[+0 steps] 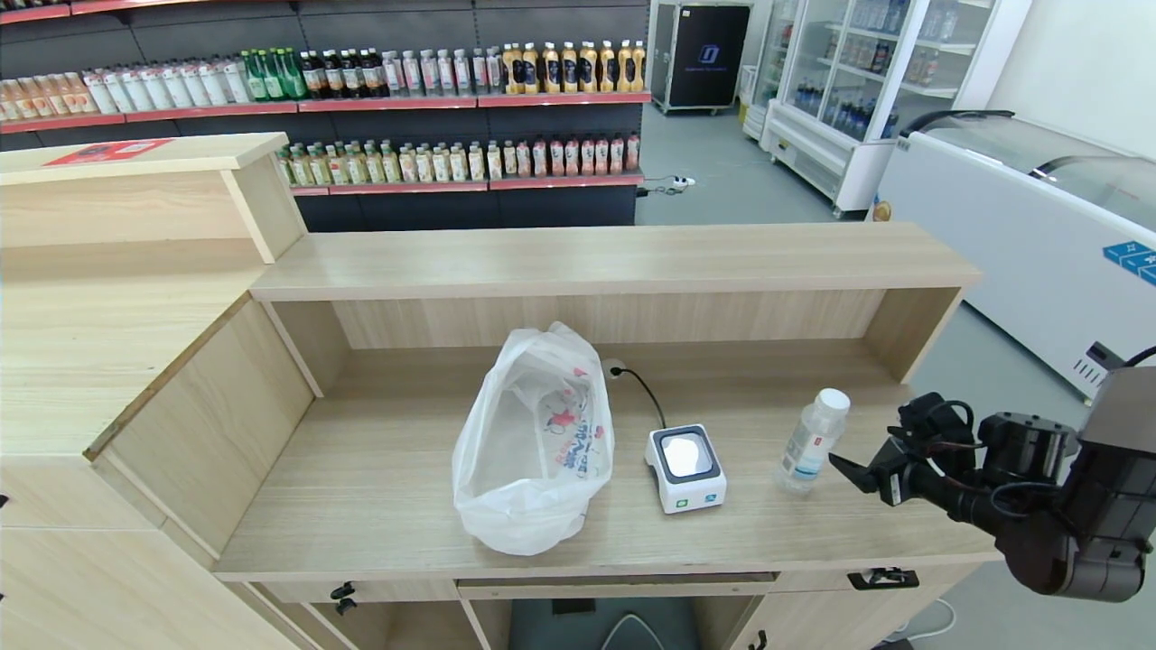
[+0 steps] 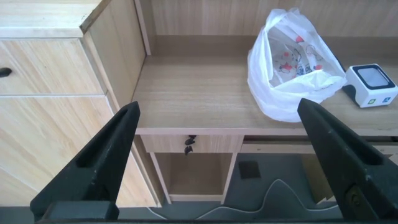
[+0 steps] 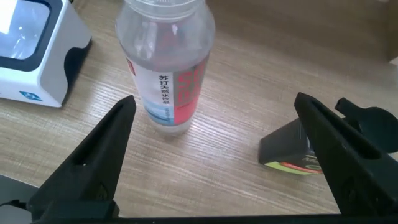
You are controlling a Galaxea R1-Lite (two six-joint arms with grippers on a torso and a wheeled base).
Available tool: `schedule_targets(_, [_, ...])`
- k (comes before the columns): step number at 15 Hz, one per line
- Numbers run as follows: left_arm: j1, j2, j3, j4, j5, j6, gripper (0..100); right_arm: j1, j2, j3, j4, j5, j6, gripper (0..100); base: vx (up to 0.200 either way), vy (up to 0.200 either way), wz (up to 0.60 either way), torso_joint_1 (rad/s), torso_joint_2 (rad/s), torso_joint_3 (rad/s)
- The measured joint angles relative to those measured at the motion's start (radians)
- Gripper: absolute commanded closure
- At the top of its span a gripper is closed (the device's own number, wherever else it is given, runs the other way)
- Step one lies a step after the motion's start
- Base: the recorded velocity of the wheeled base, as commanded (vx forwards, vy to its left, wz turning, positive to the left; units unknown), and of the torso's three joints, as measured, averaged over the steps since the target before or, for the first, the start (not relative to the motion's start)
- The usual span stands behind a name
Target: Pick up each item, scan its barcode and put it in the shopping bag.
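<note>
Right gripper (image 1: pixel 871 469), jaws spread, is held just right of an upright clear plastic bottle (image 1: pixel 813 441) — it could be toppled if clipped.

Middle: a light wood counter (image 1: pixel 614 257).
Behind the counter: shelves (image 1: pixel 470 101) full of drink bottles (image 1: pixel 569 68).
Right of the counter: white freezer (image 1: pixel 1011 226); glass fridge (image 1: pixel 858 81) farther back.
Beyond the counter: gray floor (image 1: pixel 722 181).

shop: drink shelves (image 1: pixel 406 104), glass-door fridge (image 1: pixel 849 90), checkout counter (image 1: pixel 614 257), scanner (image 1: pixel 685 467)
</note>
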Motion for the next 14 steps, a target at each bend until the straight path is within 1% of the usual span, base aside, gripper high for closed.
schedule_targets(4, [0.000,0.000,0.000,0.000,0.000,0.000,0,0.018,0.041,-0.019,-0.032,0.001,0.000,0,0.000,0.000,0.00,0.000,0.00,0.000])
schedule_targets(9, [0.000,0.000,-0.001,0.000,0.000,0.000,0,0.042,0.073,-0.089,-0.024,0.003,0.006,0,0.000,0.000,0.00,0.000,0.00,0.000])
schedule_targets(14, [0.000,0.000,-0.001,0.000,0.000,0.000,0,0.057,0.102,-0.120,-0.028,0.028,0.008,0,0.000,0.000,0.00,0.000,0.00,0.000])
